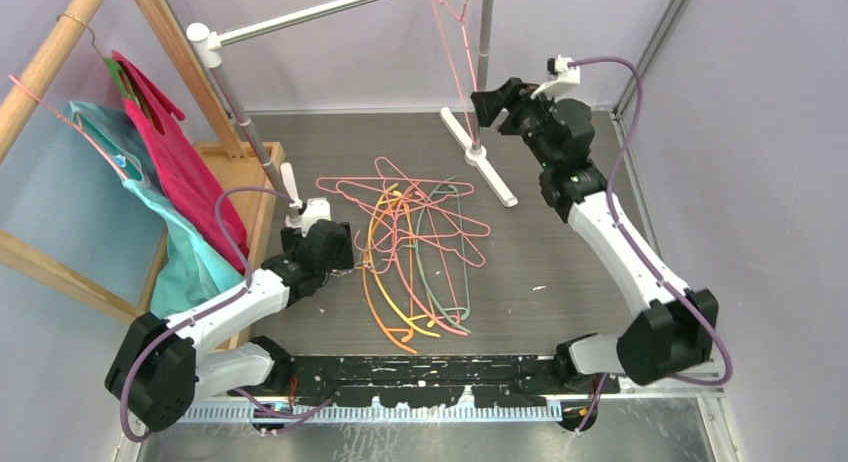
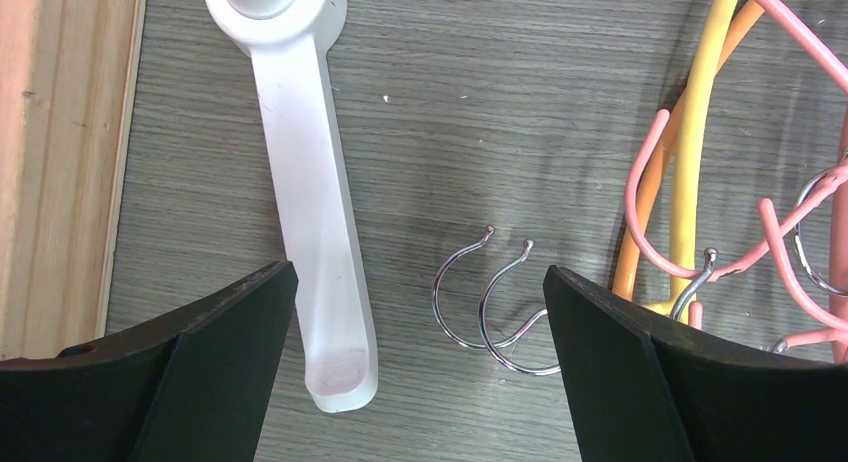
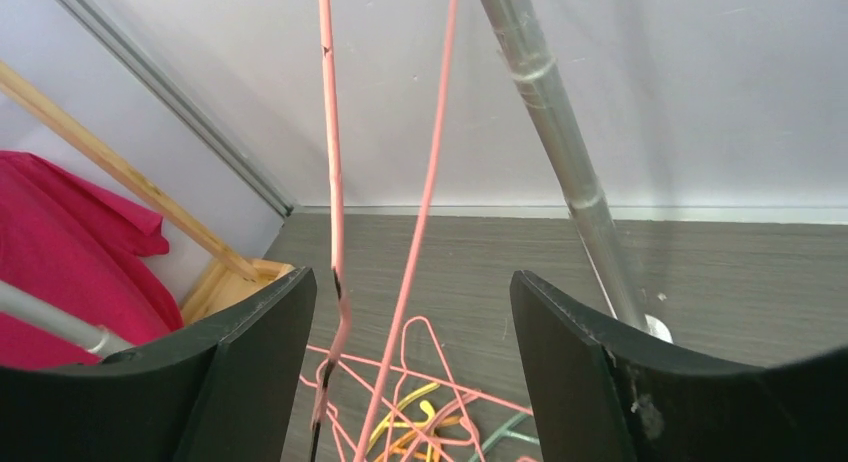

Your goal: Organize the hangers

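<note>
A tangled pile of bare hangers [image 1: 415,247], pink wire, orange, yellow and pale green, lies on the dark table's middle. One pink wire hanger [image 1: 455,52] hangs from the metal rail [image 1: 320,12]. My right gripper [image 1: 490,107] is open beside it; in the right wrist view the hanger's two pink wires [image 3: 333,182] run down between the open fingers [image 3: 412,372], touching neither. My left gripper [image 1: 345,257] is open and empty, low at the pile's left edge. In the left wrist view two chrome hooks [image 2: 490,302] lie between its fingers [image 2: 420,362], with yellow [image 2: 695,132] and pink [image 2: 650,182] hangers to the right.
The rail's white foot [image 2: 310,202] lies just left of the chrome hooks. Its other white foot [image 1: 480,157] and metal post [image 3: 560,152] stand near my right gripper. A wooden rack [image 1: 240,172] with magenta [image 1: 180,162] and teal garments stands at the left.
</note>
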Action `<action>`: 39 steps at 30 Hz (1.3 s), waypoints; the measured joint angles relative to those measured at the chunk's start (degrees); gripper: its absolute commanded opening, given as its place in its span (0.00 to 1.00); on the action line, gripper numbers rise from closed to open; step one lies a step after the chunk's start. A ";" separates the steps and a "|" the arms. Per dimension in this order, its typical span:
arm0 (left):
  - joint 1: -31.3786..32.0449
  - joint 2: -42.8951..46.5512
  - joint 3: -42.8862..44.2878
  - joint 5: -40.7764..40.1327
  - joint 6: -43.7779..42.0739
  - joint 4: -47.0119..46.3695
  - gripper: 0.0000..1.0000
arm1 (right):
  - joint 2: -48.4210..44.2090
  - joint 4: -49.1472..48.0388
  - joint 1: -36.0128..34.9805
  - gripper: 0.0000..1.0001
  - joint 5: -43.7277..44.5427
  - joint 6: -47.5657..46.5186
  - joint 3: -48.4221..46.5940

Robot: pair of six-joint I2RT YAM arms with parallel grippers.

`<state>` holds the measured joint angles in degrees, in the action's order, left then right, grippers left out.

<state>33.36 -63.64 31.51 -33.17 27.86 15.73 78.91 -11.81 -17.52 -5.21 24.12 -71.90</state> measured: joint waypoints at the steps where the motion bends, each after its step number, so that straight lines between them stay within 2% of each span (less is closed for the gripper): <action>1: 0.00 -0.02 0.00 0.00 0.00 0.00 0.98 | -1.95 0.39 0.00 0.78 0.39 0.00 1.40; 5: -0.02 -0.85 0.20 -0.02 0.00 0.00 0.98 | -8.66 2.10 -1.60 0.78 2.93 -0.63 6.78; 8: -0.02 -2.16 0.42 0.00 0.02 0.00 0.98 | -12.09 4.15 -7.13 0.78 6.99 -2.40 12.70; 13: -0.11 -3.34 1.49 -0.02 0.07 0.44 0.98 | -11.98 9.73 -18.73 0.73 13.60 -5.05 22.43; 17: -0.11 -3.34 1.86 -0.02 0.24 0.37 0.98 | -9.35 13.40 -23.85 0.70 16.28 -6.67 27.02; 23: -0.11 -3.91 2.45 0.00 0.68 0.42 0.98 | 1.81 13.55 -25.11 0.66 16.44 -10.60 24.96; 33: -0.13 -4.07 2.56 0.00 1.36 0.35 0.98 | 16.24 11.10 -25.11 0.62 15.67 -18.32 13.20; 39: -0.13 -4.09 2.54 0.00 1.36 0.24 0.98 | 22.67 10.86 -25.11 0.49 17.27 -24.39 6.12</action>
<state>33.23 -67.72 34.04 -33.17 29.21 15.97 101.58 -0.95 -42.63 12.05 -0.27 -65.78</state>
